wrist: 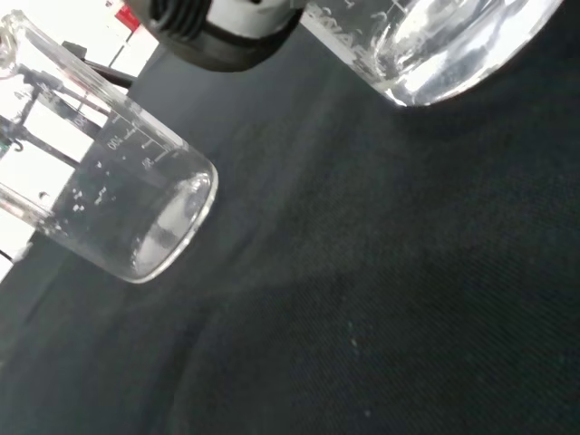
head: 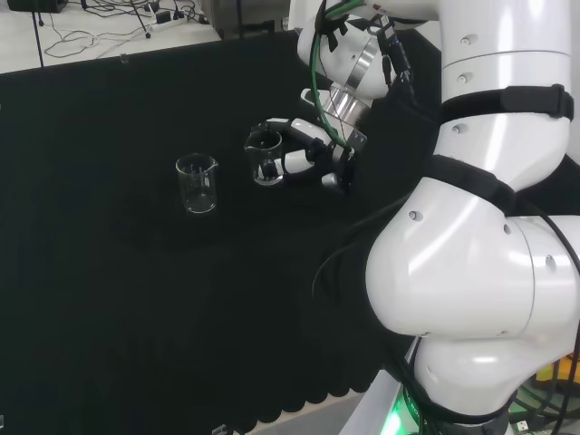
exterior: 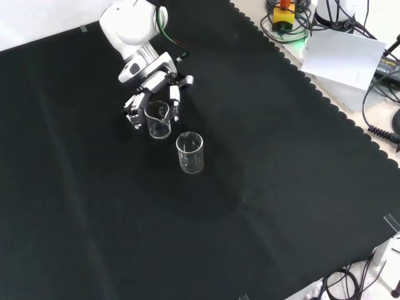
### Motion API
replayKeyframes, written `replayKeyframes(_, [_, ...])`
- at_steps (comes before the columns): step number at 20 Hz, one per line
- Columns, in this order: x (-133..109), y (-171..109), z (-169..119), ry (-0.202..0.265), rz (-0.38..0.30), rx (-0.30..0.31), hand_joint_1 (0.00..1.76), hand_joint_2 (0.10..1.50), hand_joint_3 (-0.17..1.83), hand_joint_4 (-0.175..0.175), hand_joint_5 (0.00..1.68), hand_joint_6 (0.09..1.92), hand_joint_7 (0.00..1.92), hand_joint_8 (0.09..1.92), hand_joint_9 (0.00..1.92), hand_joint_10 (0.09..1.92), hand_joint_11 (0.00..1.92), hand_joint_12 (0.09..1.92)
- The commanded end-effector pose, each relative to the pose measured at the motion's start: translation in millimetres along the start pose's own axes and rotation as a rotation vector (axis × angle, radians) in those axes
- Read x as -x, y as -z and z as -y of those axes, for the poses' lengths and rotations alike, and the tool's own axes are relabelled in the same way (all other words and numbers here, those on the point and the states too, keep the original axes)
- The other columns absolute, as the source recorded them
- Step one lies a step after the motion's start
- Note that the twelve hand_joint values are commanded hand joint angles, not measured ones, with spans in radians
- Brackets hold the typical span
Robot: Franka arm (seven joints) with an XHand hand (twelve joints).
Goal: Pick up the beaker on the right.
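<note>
- Bench: black cloth cover; two clear glass beakers stand upright on it, close together but apart.
- Right beaker: sits just above the middle of the head view, right of its neighbour. In the front view it is in the upper left part of the frame, the farther of the pair.
- Hand: fingers curled round the right beaker from its right side in the head view; in the front view the fingers flank the glass on both sides.
- Cannot tell whether the beaker base is on the cloth or raised.
- Left beaker: free, nothing touching it; in the front view it stands nearer the camera.
</note>
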State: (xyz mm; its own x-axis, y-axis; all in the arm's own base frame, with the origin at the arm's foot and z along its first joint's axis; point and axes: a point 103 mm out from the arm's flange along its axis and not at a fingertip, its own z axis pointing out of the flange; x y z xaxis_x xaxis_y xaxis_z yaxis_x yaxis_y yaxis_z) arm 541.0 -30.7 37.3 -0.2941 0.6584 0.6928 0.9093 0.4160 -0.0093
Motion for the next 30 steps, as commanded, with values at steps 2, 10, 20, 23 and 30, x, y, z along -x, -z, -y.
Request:
replayKeyframes(2, [-4,1,-4,0.007,-0.057,0.024,0.86,0.84,-0.17,-0.046,0.34,0.48,0.35,0.72,0.46,0.62,0.04,1.39])
replayKeyframes(10, [-4,-4,-7,0.0,-0.056,0.005,0.87,0.84,-0.17,-0.045,0.39,0.48,0.44,0.71,0.54,0.6,0.08,1.38])
replayKeyframes(20, [-2,-2,-6,-0.036,-0.056,0.057,0.98,0.92,-0.17,-0.021,0.67,0.79,0.6,0.68,0.66,0.54,0.17,1.36])
replayKeyframes(23, [-7,0,-7,-0.08,-0.017,0.118,1.14,1.04,-0.15,0.073,1.12,0.69,1.06,0.59,0.96,0.52,0.49,1.27])
replayKeyframes(30, [-18,32,-7,-0.054,0.057,0.143,1.31,1.03,-0.17,-0.162,1.4,0.27,1.51,0.12,1.49,0.25,1.18,0.83])
